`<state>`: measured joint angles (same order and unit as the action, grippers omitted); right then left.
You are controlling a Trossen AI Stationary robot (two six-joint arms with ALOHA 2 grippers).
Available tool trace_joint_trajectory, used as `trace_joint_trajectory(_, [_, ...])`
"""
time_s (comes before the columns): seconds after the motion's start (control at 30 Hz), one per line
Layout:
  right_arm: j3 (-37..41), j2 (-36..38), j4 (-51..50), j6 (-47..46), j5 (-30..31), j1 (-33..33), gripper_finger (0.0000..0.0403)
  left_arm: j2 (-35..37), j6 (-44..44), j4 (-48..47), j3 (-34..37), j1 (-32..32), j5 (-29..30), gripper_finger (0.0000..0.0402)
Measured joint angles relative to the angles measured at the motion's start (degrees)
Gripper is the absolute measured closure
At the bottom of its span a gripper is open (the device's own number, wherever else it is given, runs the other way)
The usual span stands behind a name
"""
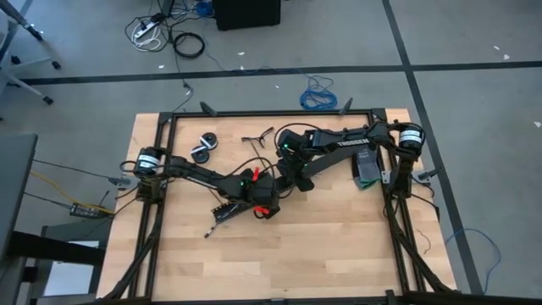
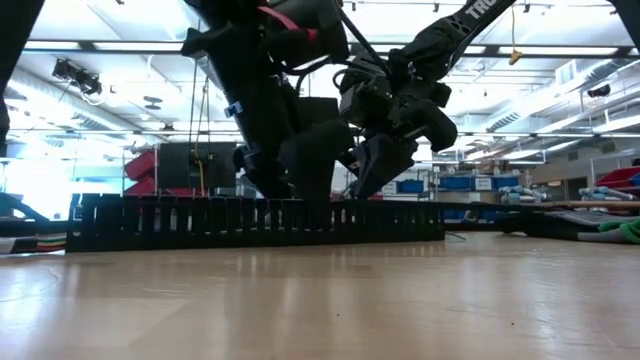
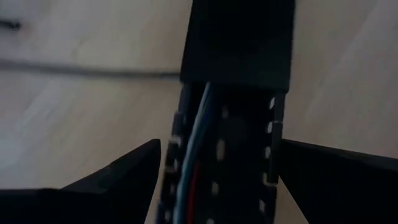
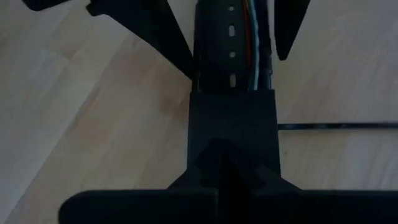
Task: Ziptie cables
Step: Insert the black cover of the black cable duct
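From above, both arms meet mid-desk; the left gripper straddles the slotted black strip. Low down, the strip lies flat. Left wrist: fingers spread wide beside the strip; the cables run lengthwise inside. Right wrist: the right gripper is closed, pressing the strip's end.

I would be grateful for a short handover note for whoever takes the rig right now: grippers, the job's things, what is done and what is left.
Left gripper: open, its fingers on either side of the black perforated strip, not clamped.
Right gripper: shut on the same strip from the opposite end, near mid-table.
Cables: thin wires run along the inside of the strip, between the two grippers.
Zipties: one thin black strip lies flat on the table beside the work; no gripper holds it.
Done: wires laid in the strip and steadied.
Left: no ziptie seems to be on the wires yet; picking one up, wrapping and cinching all remain.
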<state>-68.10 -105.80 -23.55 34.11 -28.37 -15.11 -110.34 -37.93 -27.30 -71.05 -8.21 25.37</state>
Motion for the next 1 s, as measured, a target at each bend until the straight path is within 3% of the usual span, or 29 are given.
trace_joint_trajectory(0.3, [0.0, 0.0, 0.24, 0.03, -0.13, 0.02, 0.0402, 0.02, -1.29, 0.55, 0.02, 0.11, -0.51, 0.0106])
trace_joint_trajectory(0.73, [0.0, 0.0, 0.81, 0.0, 0.03, 1.23, 0.0402, 0.02, 0.0, 0.76, 0.02, 0.62, -0.8, 0.0174])
trace_joint_trajectory(1.0, [0.02, -0.02, 2.19, 0.23, -2.16, 4.53, 0.0403, 0.02, 1.93, 2.82, 0.12, 1.46, -2.24, 0.0176])
